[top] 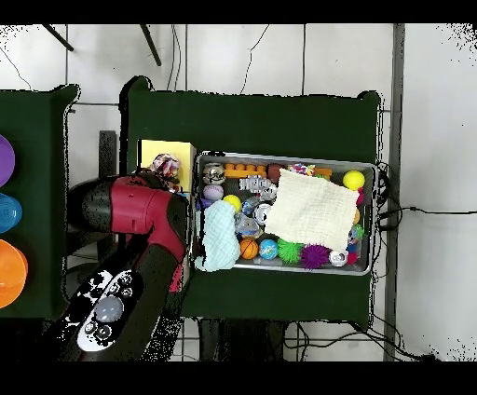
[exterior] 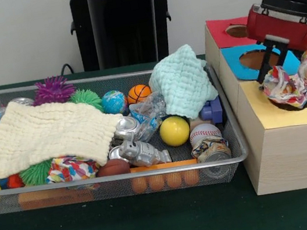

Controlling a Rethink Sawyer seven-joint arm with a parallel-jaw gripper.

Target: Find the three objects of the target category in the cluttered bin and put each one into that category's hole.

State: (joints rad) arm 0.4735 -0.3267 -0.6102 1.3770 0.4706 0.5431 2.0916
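Note:
My gripper [exterior: 286,74] hangs over the wooden box [exterior: 289,151] to the right of the bin. It is shut on a colourful patterned cloth [exterior: 288,88], whose lower end dips into the hole of the box's yellow section [exterior: 272,120]. The cloth [top: 166,169] shows beside the red arm [top: 140,210] in the overhead view, which hides the gripper. Behind the yellow section lie a blue section [exterior: 232,54] and a red section [exterior: 219,32], each with its own hole. In the wire bin [exterior: 117,179] are a cream cloth [exterior: 44,133], a mint cloth [exterior: 183,80] and another patterned cloth [exterior: 68,167].
The bin also holds spiky balls [exterior: 53,89], a yellow ball [exterior: 174,130], a baseball [exterior: 205,133], a silver toy robot [exterior: 139,151], a can [exterior: 211,151] and blocks. Coloured discs [top: 7,212] lie at the overhead view's left edge.

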